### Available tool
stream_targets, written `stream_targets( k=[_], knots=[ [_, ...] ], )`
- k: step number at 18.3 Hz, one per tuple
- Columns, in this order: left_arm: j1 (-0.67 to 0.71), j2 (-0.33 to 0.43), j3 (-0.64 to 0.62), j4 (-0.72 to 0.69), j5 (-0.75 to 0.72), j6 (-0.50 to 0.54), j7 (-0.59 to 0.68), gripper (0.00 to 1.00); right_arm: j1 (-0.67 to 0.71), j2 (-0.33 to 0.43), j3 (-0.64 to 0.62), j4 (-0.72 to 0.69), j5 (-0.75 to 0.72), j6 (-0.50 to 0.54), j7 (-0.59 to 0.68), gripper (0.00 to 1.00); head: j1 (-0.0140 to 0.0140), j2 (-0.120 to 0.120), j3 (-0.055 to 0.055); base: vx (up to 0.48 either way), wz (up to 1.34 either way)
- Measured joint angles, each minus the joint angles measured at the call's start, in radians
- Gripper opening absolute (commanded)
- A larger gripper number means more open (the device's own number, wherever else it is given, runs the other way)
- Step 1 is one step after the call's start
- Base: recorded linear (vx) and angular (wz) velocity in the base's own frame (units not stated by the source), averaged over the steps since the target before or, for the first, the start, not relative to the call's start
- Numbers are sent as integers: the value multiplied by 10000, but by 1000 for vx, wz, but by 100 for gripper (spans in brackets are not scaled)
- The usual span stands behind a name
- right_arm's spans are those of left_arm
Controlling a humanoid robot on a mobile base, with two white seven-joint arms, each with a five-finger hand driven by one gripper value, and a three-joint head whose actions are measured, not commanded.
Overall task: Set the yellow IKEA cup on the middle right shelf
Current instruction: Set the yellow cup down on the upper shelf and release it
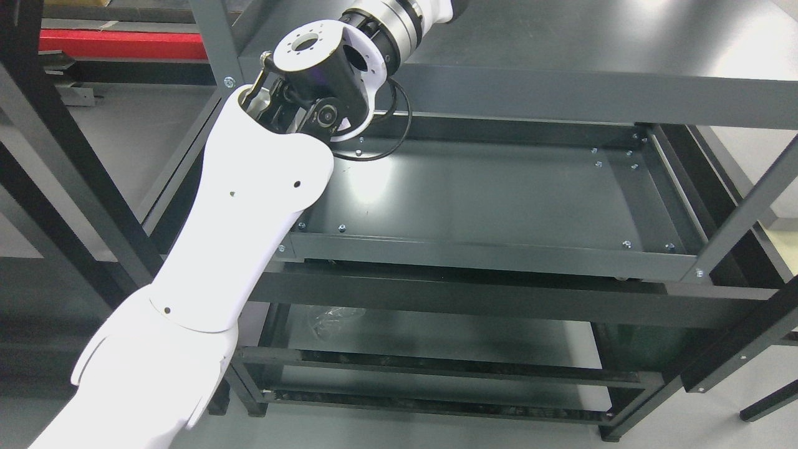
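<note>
No yellow cup shows anywhere in the head view. My left arm (249,206) rises from the lower left in its white shell and bends at a black and white joint (324,68). From there the silver forearm (399,19) runs off the top edge, so the hand is out of frame. Below the joint lies the middle shelf tray (486,249) of the dark grey rack, with nothing on its floor. My right arm is not in the picture.
The rack's top shelf (561,56) spans the upper right above the tray. A lower shelf (436,337) holds a crumpled clear plastic bag (330,318). Slanted black uprights (68,174) stand at the left and uprights (742,218) at the right. A red bar (118,45) lies at the upper left.
</note>
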Motion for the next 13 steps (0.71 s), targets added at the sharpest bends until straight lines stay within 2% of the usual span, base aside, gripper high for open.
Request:
stream_targets(
  k=[5,13],
  knots=[
    [-79,0,-183,708,60,39,-523,54,-1,0,0,0,0,0,-1,99,0,0,0,0,0],
    [-131,0,-416,1432,-515,55,-1202,93,0,0,0,0,0,0,-3,99,0,0,0,0,0]
  ],
)
